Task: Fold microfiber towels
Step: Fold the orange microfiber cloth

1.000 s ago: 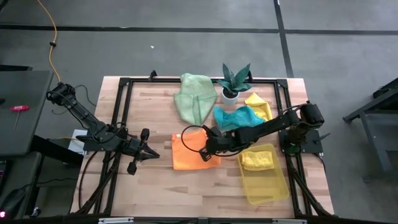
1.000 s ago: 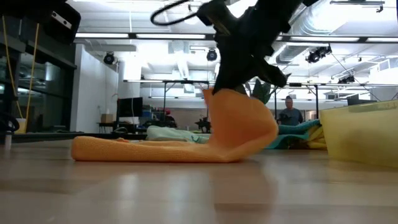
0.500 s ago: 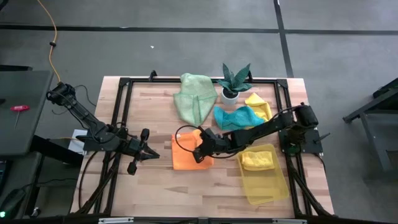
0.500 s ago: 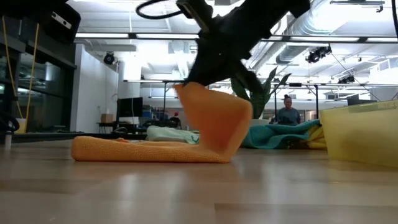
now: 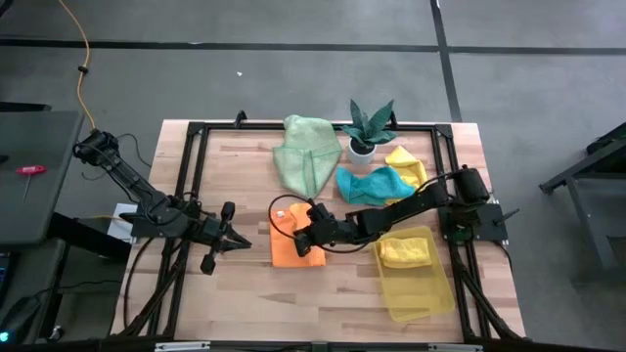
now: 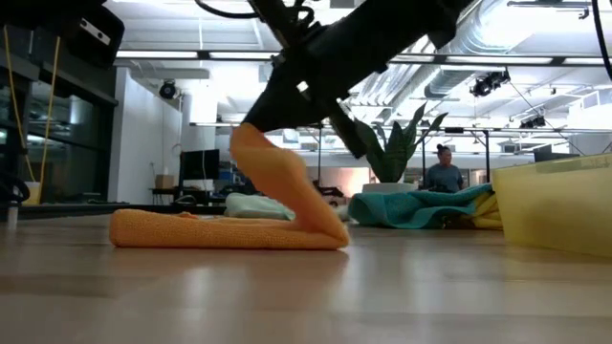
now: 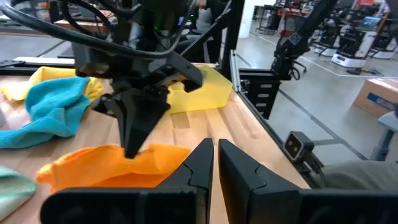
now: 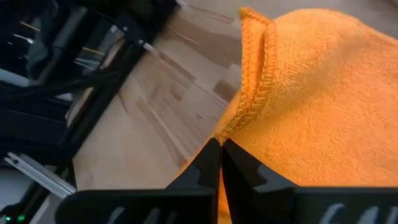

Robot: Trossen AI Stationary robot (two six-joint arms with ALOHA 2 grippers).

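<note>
**Over the orange towel, mid-fold**

Beneath my right gripper (image 5: 299,244) lies the orange towel (image 5: 287,252), flat on the table (image 5: 245,293) except for the edge I have pinched and lifted. Fingers are pressed together on that hemmed edge, no gap showing between them in the right wrist view; the cloth (image 8: 311,93) bunches against the fingertips. In the low view the raised flap (image 6: 277,191) arcs up from the flat layer to my grip.

Risks, as I judge them:
- Thin pinch near the hem. The cloth could slip out before the flap is laid over.
- Dragging sideways could pull the lower layer along and skew the fold.
- Releasing too high would let the flap flop back or land crooked.

Left gripper (image 5: 233,244) waits off to my far side, near the table's edge, fingers closed on nothing.

Behind my arm: the teal towel (image 5: 372,183), pale green towel (image 5: 305,156) and yellow towel (image 5: 403,158), all unfolded. Another yellow cloth (image 5: 406,251) sits in the tray (image 5: 421,293).
</note>
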